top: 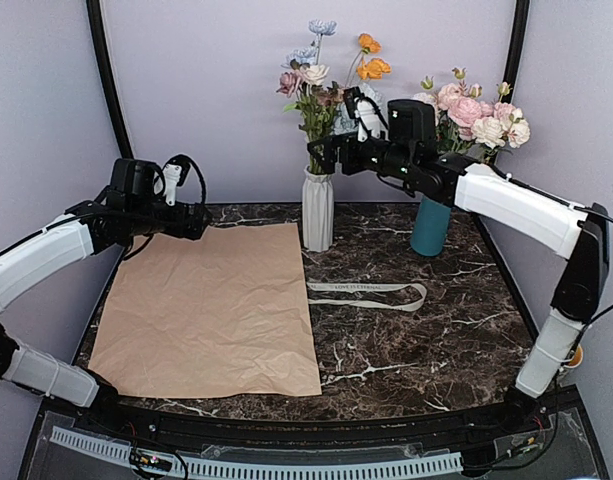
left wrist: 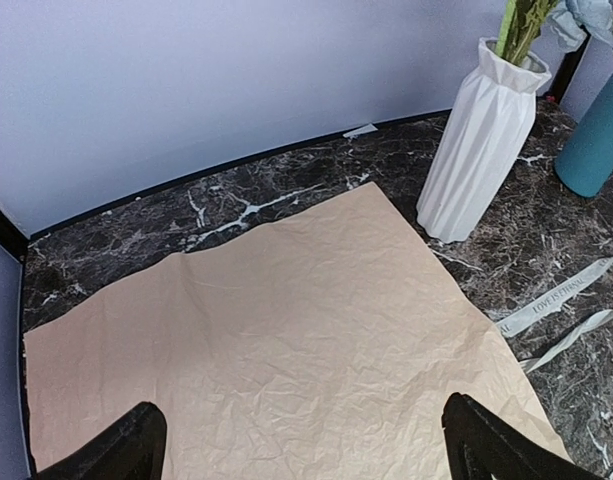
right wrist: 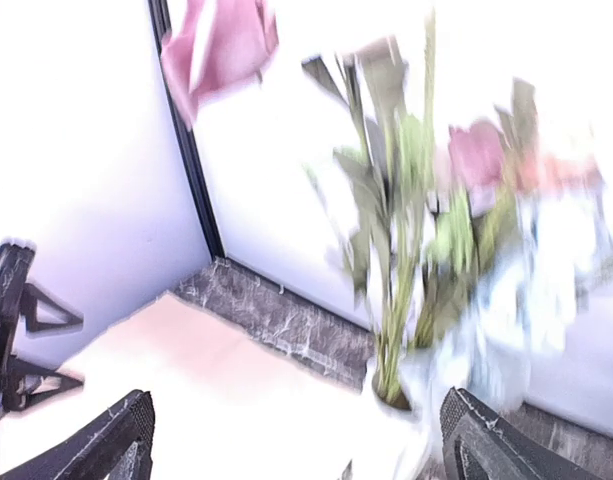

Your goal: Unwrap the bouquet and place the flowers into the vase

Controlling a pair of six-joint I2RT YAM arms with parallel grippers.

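The flowers, orange, pale blue, cream and pink, stand with their green stems in the white ribbed vase at the back middle of the table. My right gripper hovers open at the stems just above the vase rim, holding nothing; its wrist view is blurred. The bouquet's tan wrapping paper lies flat on the left half of the table. The cream ribbon lies loose beside it. My left gripper hangs open and empty over the paper, near its far left corner.
A teal vase with pink and white roses stands right of the white vase, under my right forearm. Walls close in the back and both sides of the dark marble table.
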